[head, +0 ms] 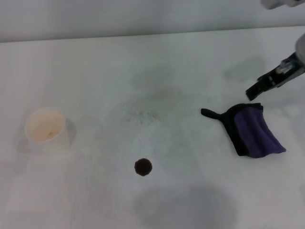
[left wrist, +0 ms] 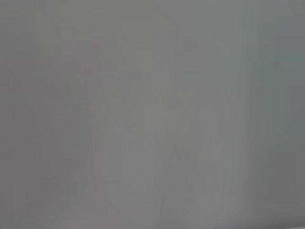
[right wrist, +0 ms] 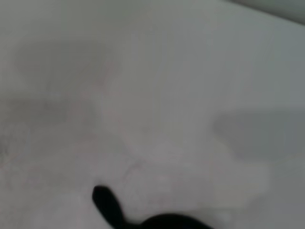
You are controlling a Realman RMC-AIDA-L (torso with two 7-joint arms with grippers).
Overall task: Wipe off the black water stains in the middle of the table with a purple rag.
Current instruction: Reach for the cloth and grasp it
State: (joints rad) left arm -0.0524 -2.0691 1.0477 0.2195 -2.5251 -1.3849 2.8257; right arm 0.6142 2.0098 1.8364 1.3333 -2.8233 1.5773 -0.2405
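The purple rag (head: pixel 252 130) lies flat on the white table (head: pixel 157 62) at the right, its black loop tail pointing left. Its black tail (right wrist: pixel 107 204) and black edge also show in the right wrist view. The black water stain (head: pixel 143 167) is a small round dark blot near the middle front, well left of the rag and apart from it. My right gripper (head: pixel 261 87) hangs just above the rag's far edge, a little off the table, holding nothing. My left gripper is out of view; the left wrist view shows only a blank pale surface.
A cream paper cup (head: pixel 46 129) stands at the left of the table. Faint grey smudges mark the table's middle (head: pixel 152 98) and its front (head: pixel 186 205). The table's far edge runs along the top of the head view.
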